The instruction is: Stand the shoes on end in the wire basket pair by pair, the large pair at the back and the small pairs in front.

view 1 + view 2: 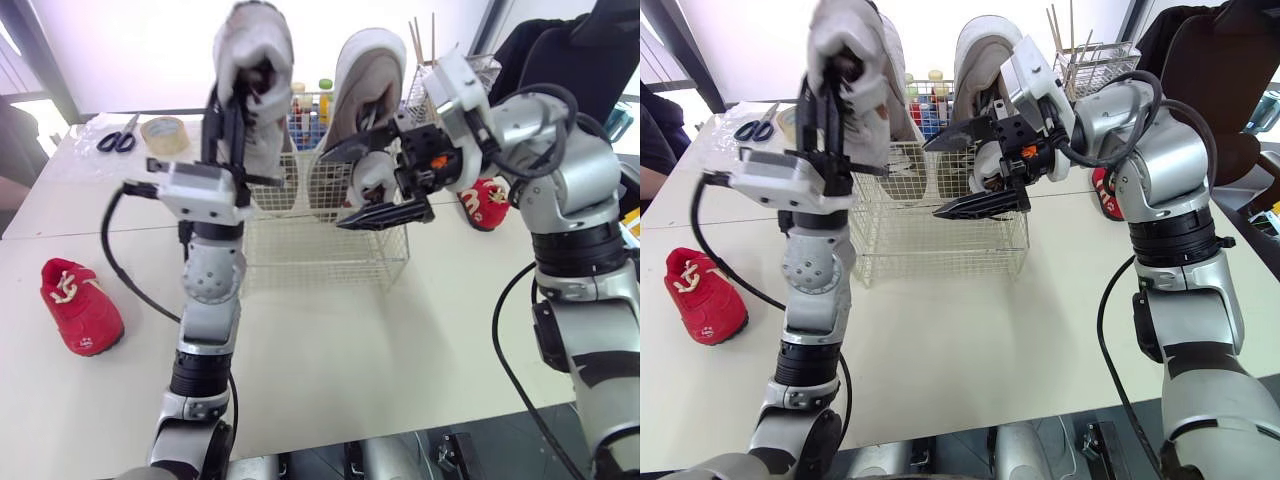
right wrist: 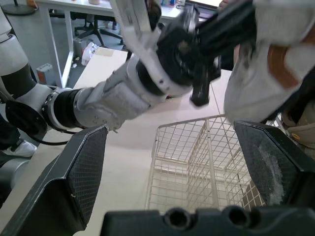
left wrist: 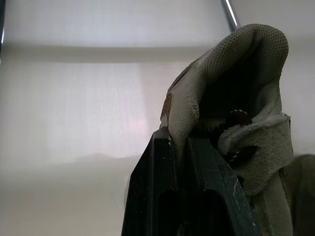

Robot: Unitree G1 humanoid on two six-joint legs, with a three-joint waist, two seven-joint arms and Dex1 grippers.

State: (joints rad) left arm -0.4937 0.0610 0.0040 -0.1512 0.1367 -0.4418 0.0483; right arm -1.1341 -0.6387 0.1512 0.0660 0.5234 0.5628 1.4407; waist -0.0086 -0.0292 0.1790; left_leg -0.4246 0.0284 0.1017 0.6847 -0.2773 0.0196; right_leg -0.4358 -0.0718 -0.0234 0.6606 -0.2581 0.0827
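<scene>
**Small pale pair going in at the front**

The white wire basket [image 1: 320, 262] sits mid-table, a small pale shoe already standing in its front right. One large pale beige shoe [image 1: 362, 85] stands on end at the back right. Its mate [image 1: 262, 45] stands at the back left; a small pale shoe has its collar clamped in the closed left gripper [image 1: 235, 105], apparently to be lowered in front. The right gripper [image 1: 368, 182] gapes wide and empty just before the small standing shoe, probably to steady it. Two small red shoes [image 1: 80, 306] [image 1: 487, 205] wait on the table, well apart.

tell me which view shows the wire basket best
Left eye view: the wire basket shows its front wall and right side clearly on the table. The right eye view gives nearly the same. The right wrist view catches one corner and part of the rim from close above.
</scene>
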